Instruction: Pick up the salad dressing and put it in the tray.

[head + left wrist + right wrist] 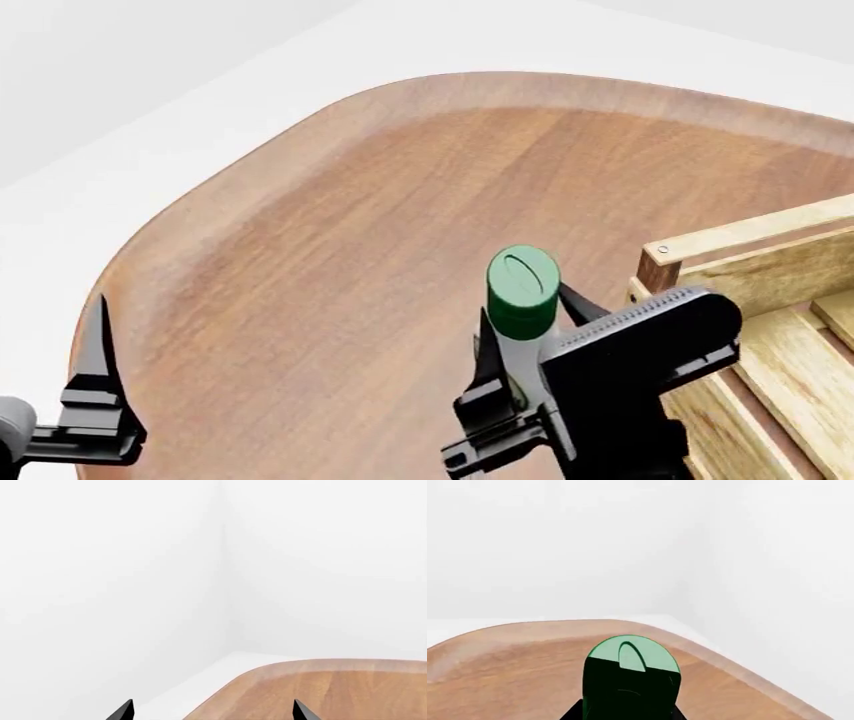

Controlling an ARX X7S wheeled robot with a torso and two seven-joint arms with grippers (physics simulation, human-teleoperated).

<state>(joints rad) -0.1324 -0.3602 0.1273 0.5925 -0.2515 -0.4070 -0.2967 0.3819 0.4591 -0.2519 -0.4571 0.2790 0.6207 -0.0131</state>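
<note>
The salad dressing [522, 283] stands upright between the fingers of my right gripper [531, 338], which is shut on it just below the round green cap. Its base is hidden behind the gripper. In the right wrist view the green cap [631, 672] fills the lower middle, close to the camera. The tray [750, 276], a light wooden slat crate with a dark brown corner post [653, 268], sits right beside the bottle, on its right. My left gripper [213, 713] is open with nothing between its fingertips, over the table's near left edge.
The rounded wooden table [334, 240] carries everything, and its curved edge runs along the left and the back. White floor and walls lie beyond it. One left finger [95, 352] shows at the lower left of the head view.
</note>
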